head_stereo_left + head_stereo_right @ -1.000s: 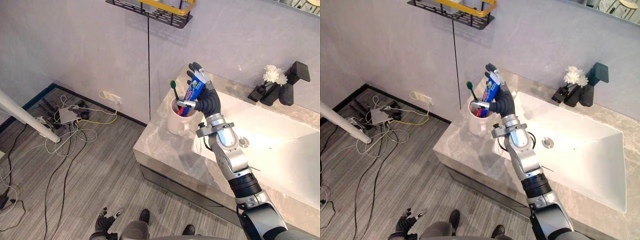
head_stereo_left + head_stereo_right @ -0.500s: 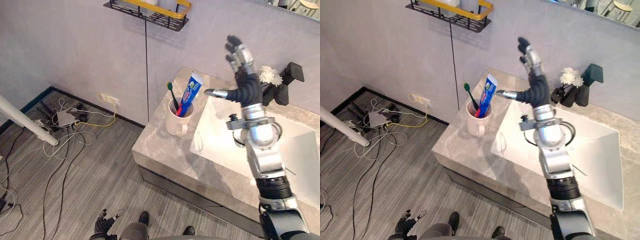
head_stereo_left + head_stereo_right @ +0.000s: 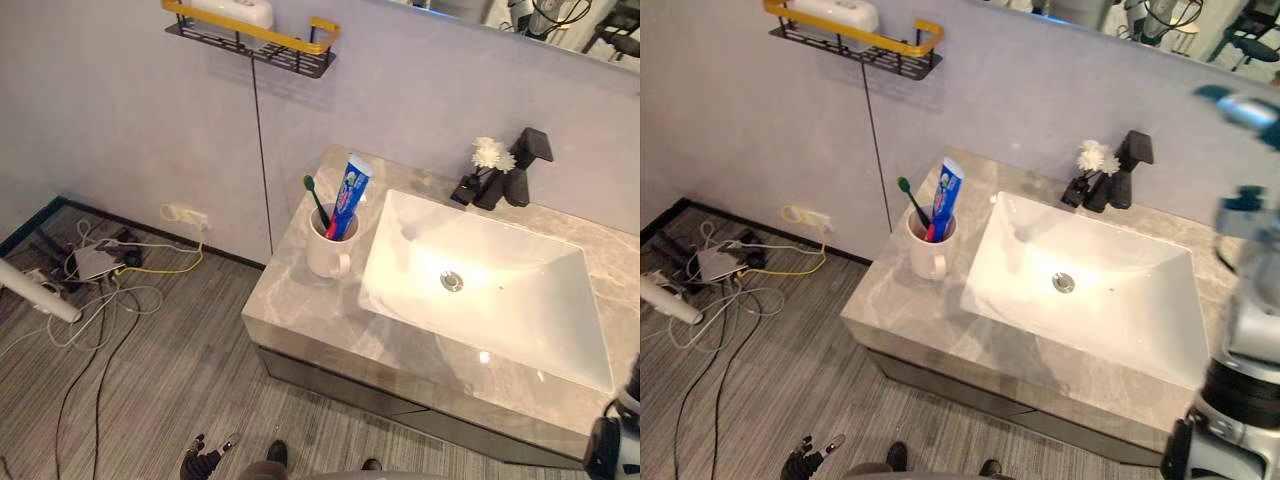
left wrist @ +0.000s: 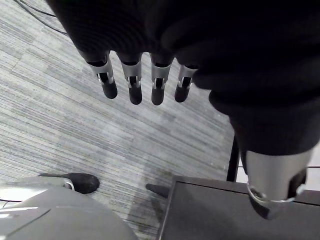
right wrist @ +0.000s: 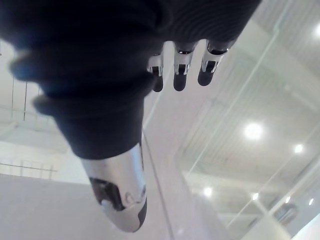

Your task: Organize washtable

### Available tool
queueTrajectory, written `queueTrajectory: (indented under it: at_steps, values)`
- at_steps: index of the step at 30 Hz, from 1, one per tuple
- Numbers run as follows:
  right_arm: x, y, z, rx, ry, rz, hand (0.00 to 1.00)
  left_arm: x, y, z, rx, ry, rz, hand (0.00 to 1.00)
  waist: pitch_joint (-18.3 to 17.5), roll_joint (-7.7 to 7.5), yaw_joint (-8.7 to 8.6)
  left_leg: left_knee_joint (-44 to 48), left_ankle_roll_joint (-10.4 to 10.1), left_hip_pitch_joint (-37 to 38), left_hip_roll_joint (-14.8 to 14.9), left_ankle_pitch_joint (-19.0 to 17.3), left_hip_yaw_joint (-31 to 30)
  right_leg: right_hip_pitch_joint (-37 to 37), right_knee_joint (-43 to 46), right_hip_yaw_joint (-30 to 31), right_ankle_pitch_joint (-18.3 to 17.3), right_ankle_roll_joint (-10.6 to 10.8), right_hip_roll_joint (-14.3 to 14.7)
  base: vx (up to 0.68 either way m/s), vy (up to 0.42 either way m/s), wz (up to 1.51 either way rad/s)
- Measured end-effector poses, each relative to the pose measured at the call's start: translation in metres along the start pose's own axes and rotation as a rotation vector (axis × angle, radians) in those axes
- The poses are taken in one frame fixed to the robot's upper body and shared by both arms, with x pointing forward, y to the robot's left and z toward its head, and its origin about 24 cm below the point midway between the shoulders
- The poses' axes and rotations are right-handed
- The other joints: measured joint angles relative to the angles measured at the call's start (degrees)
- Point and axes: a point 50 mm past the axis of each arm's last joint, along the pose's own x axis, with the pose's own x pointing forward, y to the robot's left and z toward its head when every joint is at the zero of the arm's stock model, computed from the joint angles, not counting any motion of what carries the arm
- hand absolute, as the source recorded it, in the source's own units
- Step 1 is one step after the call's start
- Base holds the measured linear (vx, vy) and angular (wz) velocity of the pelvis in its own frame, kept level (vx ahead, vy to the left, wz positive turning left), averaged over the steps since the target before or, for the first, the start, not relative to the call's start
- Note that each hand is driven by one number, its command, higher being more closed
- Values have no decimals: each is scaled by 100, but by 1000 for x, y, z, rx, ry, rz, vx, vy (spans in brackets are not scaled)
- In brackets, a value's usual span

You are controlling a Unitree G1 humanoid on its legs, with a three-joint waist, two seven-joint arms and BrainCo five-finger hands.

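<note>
White mug [image 3: 327,252], at nine o'clock of the sink [image 3: 500,300], holds the toothpaste [image 3: 347,190] and toothbrush [image 3: 316,196] upright. My right robot hand [image 5: 180,75] and left robot hand [image 4: 133,85] are spread, holding nothing. I judge this step done; next I should scan the tabletop [image 3: 300,312] for strays.

Left hand [image 4: 134,82], right hand [image 5: 181,72]: open (empty).

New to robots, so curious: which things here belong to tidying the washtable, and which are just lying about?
Job: white mug, toothpaste and toothbrush standing in it, washtable.
Lying about: black faucet, white flower, wall shelf, floor cables.
</note>
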Motion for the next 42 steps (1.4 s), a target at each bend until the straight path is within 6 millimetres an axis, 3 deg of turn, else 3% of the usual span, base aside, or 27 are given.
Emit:
queueTrajectory:
  at_steps: [4,7,9,10,13,17,23,28,31,35,42]
  values:
    - [-19,-37,-29,-140,169,-93,0,0,1,1,-21,0,4,0,-177,2,-87,-129,-1,23,31,-2,223,-186,41,248,2,-2,23,8,0,-34]
    - [-48,-60,-52,-220,345,-172,0,1,0,3,-22,-6,-6,0,-236,31,-237,-180,1,33,31,-3,289,-283,62,323,2,-2,26,17,6,-14]
    - [-84,-69,-70,-265,528,-204,0,3,-5,9,-32,-20,-17,0,-265,47,-320,-181,1,29,30,-12,363,-332,76,389,2,-2,22,8,7,-16]
    - [-94,-70,-74,-269,575,-211,0,3,-6,10,-34,-24,-20,0,-281,52,-348,-180,1,18,30,-13,380,-357,86,405,2,-2,21,-3,5,-12]
    - [-151,-77,-87,-317,817,-273,0,4,-18,17,-49,-40,-47,0,-289,72,-365,-160,0,21,28,-22,438,-372,65,461,18,1,19,-6,2,-9]
    - [-227,-80,-76,-343,1089,-350,0,3,-31,21,-85,-47,-68,0,-298,148,-344,-118,0,47,51,-102,550,-361,46,529,30,4,26,-19,-8,-11]
    - [-302,-81,-41,-353,1348,-498,0,1,-46,26,-133,-53,-89,0,-297,313,-181,224,-12,111,160,-436,799,-249,152,514,10,-16,22,10,4,-19]
    - [-330,-82,-25,-360,1463,-539,0,0,-53,29,-149,-60,-96,0,-247,365,-186,448,-17,119,243,-709,863,-178,379,371,-216,-49,24,6,-9,-3]
    - [-358,-78,-22,-337,1582,-575,0,-1,-60,34,-181,-64,-98,0,-247,377,-115,529,-65,135,304,-752,896,-157,426,352,-269,-57,69,96,-6,-6]
    - [-402,-51,-16,-224,1802,-543,0,1,-62,37,-204,-53,-87,0,-191,427,-34,525,-77,291,349,-761,1025,-107,429,337,-268,-58,108,100,2,-9]
    - [-448,-23,1,-92,2057,-345,0,3,-59,34,-156,-44,-96,0,-132,483,15,442,-107,415,342,-777,1069,-2,361,299,-265,-56,119,38,4,-1]
